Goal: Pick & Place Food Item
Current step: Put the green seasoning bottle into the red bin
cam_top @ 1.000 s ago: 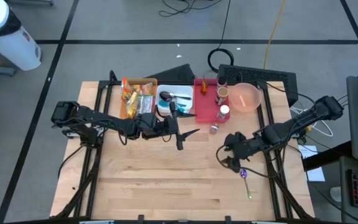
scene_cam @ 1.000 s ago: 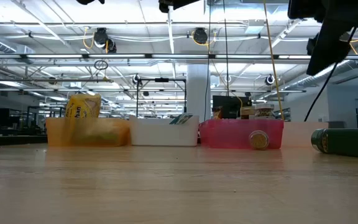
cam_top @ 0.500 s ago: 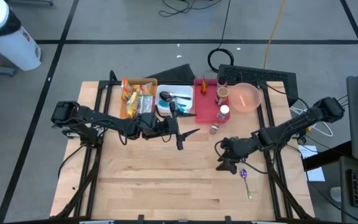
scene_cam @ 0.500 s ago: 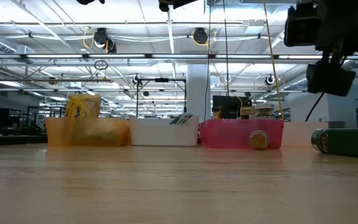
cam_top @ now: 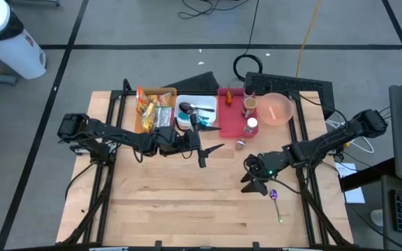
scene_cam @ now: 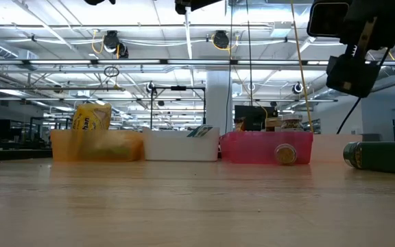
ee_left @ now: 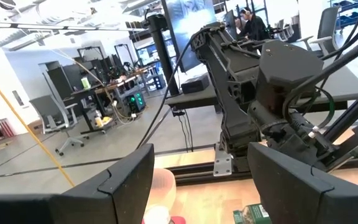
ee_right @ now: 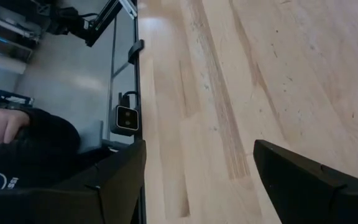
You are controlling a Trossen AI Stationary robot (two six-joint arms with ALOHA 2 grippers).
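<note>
Yellow and orange food packets (cam_top: 152, 110) stand in an orange bin (cam_top: 139, 120) at the table's far side, also seen in the low view (scene_cam: 91, 123). A small jar (cam_top: 241, 144) lies on its side on the wood before the red bin (cam_top: 229, 124). A green can (scene_cam: 381, 156) lies on its side at the right. My left gripper (cam_top: 209, 155) hangs open above the table's middle, pointing level toward the right edge. My right gripper (cam_top: 252, 183) is open above bare wood right of centre, tipped downward, with nothing between its fingers (ee_right: 104, 186).
A white bin (cam_top: 185, 124) with a spoon sits between the orange and red bins. A pink bowl (cam_top: 276, 109) stands at the far right. A purple-headed spoon (cam_top: 274, 196) lies near my right gripper. A person's hand (ee_right: 2, 124) shows beyond the table edge.
My right gripper has sunk a little toward the table and tipped from nearly level to slanting downward, shifting slightly toward the near edge. It has stayed open.
</note>
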